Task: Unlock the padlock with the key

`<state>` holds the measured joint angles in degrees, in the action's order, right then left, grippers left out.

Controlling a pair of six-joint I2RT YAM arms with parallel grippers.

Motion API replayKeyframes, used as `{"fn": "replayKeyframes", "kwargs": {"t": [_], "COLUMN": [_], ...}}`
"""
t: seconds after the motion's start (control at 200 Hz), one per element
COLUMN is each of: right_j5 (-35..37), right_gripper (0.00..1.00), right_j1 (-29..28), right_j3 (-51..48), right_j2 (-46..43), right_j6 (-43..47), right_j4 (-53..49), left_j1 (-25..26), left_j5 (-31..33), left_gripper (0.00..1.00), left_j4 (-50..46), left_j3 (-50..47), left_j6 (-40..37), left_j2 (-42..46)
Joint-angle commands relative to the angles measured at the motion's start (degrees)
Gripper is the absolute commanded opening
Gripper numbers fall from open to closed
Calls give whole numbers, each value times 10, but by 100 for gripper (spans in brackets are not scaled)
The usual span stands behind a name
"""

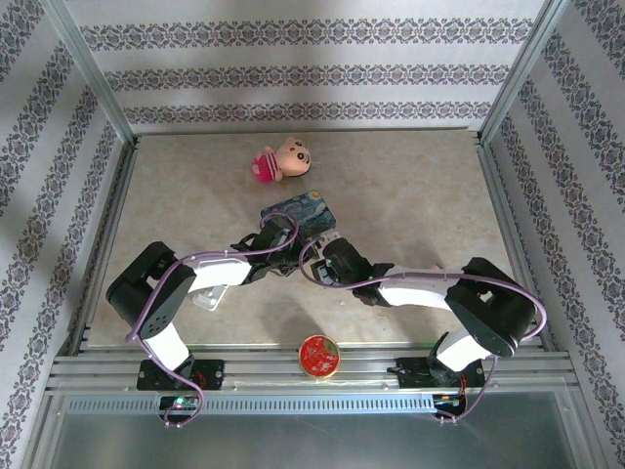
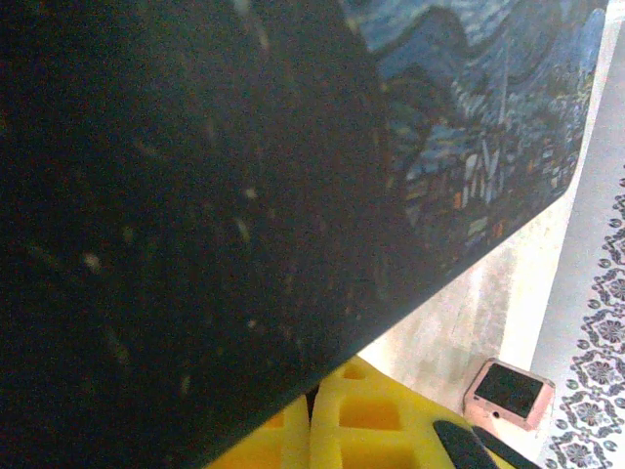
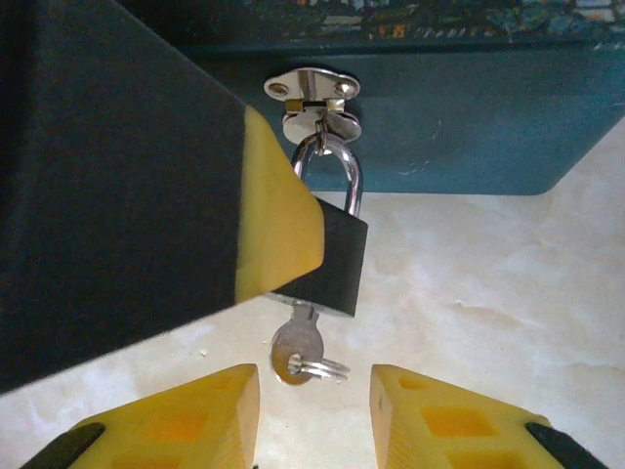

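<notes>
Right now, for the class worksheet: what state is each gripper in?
Left gripper: closed, pressed against the padlock.
Right gripper: open, holding nothing; the key sits untouched in the padlock.

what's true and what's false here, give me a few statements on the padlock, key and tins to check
1. The key is in the bottom of the padlock. True.
2. The padlock lies loose, away from the blue tin. False: its shackle hangs through the hasp on the tin's side.
3. The right gripper has its jaws clamped on the key. False: they stand apart on either side of it, not touching.
4. The left gripper has a yellow-padded finger pressed against the padlock's body. True.
5. The red tin sits at the near edge, between the two arm bases. True.
</notes>
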<state>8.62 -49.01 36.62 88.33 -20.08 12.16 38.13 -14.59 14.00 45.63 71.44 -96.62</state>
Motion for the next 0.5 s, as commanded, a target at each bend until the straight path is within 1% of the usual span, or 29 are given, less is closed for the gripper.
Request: {"fn": "replayKeyframes", "kwargs": {"t": [0.0, 0.385, 0.495], "right_j5": [16, 31, 39], "right_gripper": [38, 39, 35], "right_j1": [-6, -6, -6], "right_j3": [19, 48, 54], "right_j2": [16, 54, 65], "right_j6": [18, 30, 33], "right_j4": [0, -1, 1], "left_j1": [-7, -7, -7], "left_j5": [-11, -22, -26], "left_gripper": [0, 0, 0], "left_j4": [-26, -19, -12], "left_j3": [17, 17, 16], "left_j6": [16, 17, 19], "left_j2": [15, 12, 12]}}
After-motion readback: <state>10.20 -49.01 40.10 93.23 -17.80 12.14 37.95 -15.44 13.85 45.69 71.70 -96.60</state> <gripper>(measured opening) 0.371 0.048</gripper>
